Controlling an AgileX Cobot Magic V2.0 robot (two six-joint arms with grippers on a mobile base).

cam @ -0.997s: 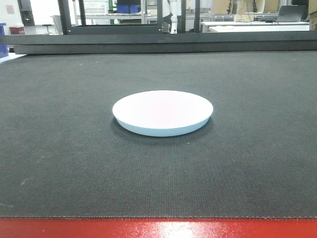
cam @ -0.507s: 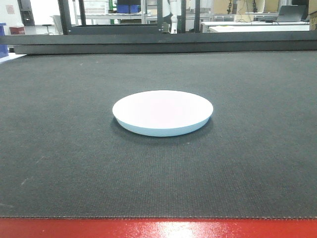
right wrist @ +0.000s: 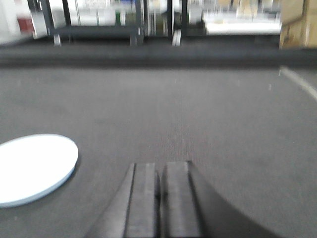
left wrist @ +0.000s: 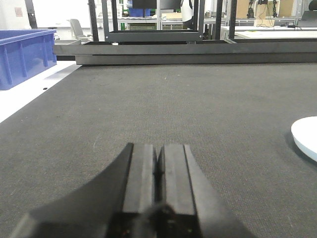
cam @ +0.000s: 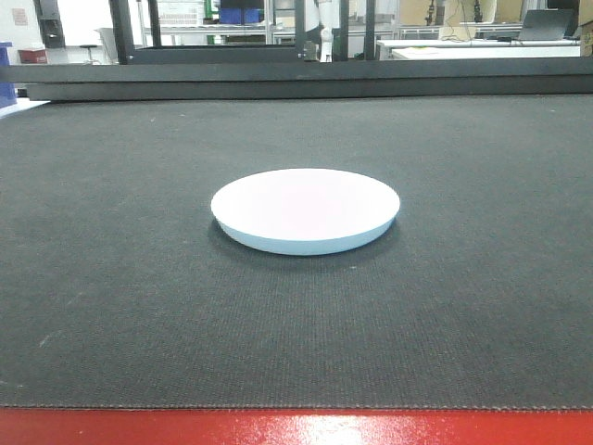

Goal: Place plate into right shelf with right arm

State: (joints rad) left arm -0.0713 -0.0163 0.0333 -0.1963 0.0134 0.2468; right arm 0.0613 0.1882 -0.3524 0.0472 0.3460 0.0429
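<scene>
The plate [right wrist: 32, 167] lies flat on the mat, ahead of the right gripper [right wrist: 159, 166] and to its left, near it but apart from it. The right gripper's fingers [right wrist: 144, 198] are pressed together, with only a thin dark seam between them, and they hold nothing. From the left wrist, the plate sits off to the right of the left gripper [left wrist: 158, 148], well apart from it. Only a slice of the plate's rim shows at the picture's edge. The left fingers [left wrist: 141, 173] are likewise closed pad against pad, empty, and low over the mat.

The plate is plain white, round and shallow, with a low sloped rim and a smooth, unmarked face. It casts a soft shadow under its near edge. The mat [cam: 463, 306] is dark grey with a fine woven grain, and a glossy red table edge [cam: 296, 428] runs along its near side. Both pairs of fingers are matt black, flat-sided blocks with squared tips. Beyond the left fingers and off to their left, a blue plastic bin [left wrist: 22, 54] with ribbed walls stands on a white surface. A black metal rail [cam: 296, 83] bounds the mat's far side. The right wrist view is blurred, so finer detail there cannot be made out.

Compared with the front views from a second and half a second earlier, the plate lies in the same spot on the mat, in the same flat pose.
</scene>
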